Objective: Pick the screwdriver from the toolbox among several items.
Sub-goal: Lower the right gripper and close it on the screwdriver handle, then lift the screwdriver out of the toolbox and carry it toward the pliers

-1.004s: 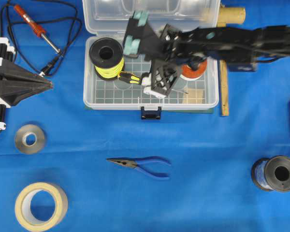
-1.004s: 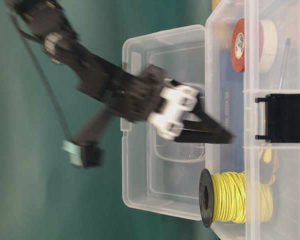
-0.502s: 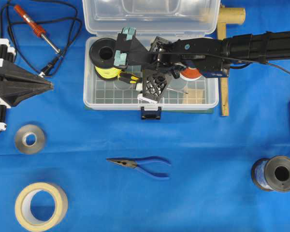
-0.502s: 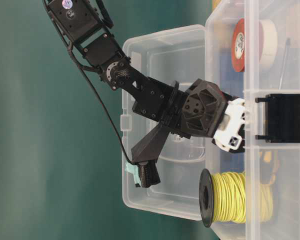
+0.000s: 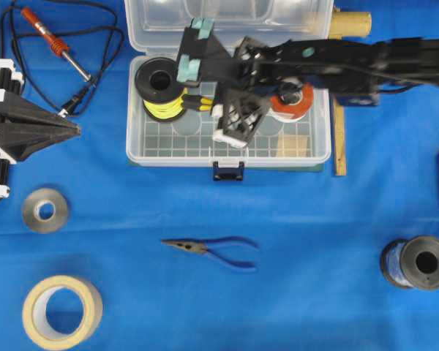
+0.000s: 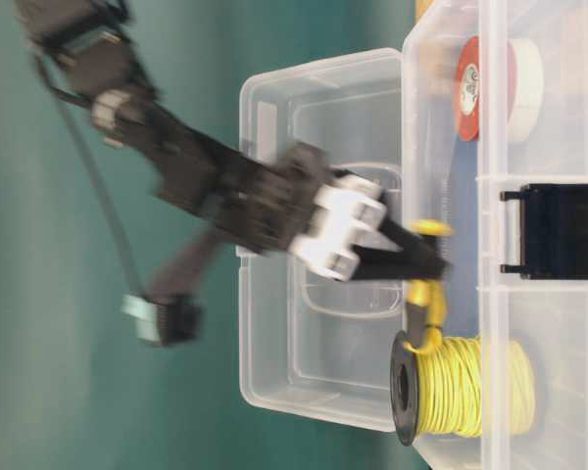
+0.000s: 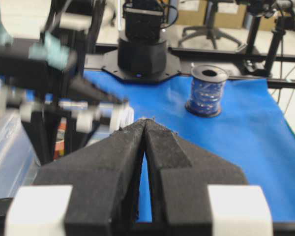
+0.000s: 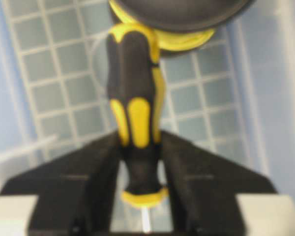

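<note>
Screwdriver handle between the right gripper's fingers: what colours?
Black with yellow panels and a yellow collar, on the screwdriver; clearest in the right wrist view.

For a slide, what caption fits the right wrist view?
Right gripper clamps the screwdriver handle above the toolbox grid floor.

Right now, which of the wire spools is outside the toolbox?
The blue wire spool, standing alone on the cloth. The yellow wire spool and the red-orange roll of tape sit inside the toolbox.
</note>
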You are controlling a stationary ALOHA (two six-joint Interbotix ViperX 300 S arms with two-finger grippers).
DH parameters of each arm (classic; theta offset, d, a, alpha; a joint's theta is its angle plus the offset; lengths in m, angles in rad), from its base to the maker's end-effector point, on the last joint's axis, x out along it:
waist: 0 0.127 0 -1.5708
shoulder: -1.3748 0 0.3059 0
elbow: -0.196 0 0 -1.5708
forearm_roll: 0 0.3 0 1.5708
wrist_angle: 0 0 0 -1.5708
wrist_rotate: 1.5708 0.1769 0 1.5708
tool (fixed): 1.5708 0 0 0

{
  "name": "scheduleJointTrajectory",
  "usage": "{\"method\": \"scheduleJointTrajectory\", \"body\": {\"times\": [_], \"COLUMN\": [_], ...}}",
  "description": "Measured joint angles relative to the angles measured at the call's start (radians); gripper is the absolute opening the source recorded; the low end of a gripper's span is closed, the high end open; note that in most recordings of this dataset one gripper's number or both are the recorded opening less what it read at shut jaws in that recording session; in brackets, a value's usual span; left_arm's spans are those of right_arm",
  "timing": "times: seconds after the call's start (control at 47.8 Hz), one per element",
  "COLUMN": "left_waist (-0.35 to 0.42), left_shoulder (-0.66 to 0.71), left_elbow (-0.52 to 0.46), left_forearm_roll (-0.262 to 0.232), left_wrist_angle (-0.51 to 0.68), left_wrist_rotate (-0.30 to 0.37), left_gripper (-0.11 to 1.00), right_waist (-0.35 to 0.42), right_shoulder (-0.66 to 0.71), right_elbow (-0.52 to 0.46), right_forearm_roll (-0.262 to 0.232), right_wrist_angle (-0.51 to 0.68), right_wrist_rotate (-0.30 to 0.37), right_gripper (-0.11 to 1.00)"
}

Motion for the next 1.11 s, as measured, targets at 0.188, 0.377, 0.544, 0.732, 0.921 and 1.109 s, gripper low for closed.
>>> {"method": "scheduleJointTrajectory", "body": {"times": [0.188, 0.377, 0.544, 0.732, 0.921, 1.109], "left_waist": [0.000, 0.000, 0.000, 0.000, 0.000, 0.000], "left_shoulder": [0.000, 0.000, 0.000, 0.000, 0.002, 0.000], "left_elbow": [0.002, 0.002, 0.002, 0.000, 0.002, 0.002], "left_forearm_roll": [0.000, 0.000, 0.000, 0.000, 0.000, -0.002], "left_wrist_angle": [-0.003, -0.003, 0.000, -0.003, -0.003, -0.003], "left_wrist_rotate": [-0.003, -0.003, -0.005, -0.003, -0.005, -0.005], "left_gripper": [0.00, 0.00, 0.00, 0.00, 0.00, 0.00], "right_waist": [0.032, 0.166, 0.278, 0.341, 0.377, 0.393], "right_shoulder": [-0.144, -0.186, -0.132, -0.008, 0.133, 0.219], "right_elbow": [0.000, 0.000, -0.003, -0.029, -0.081, -0.115], "right_forearm_roll": [0.000, 0.000, -0.012, -0.038, -0.044, -0.046], "right_wrist_angle": [0.091, 0.094, 0.026, -0.049, -0.069, -0.071], "right_wrist_rotate": [0.046, 0.114, 0.190, 0.282, 0.347, 0.385], "right_gripper": [0.25, 0.25, 0.25, 0.25, 0.25, 0.25]}}
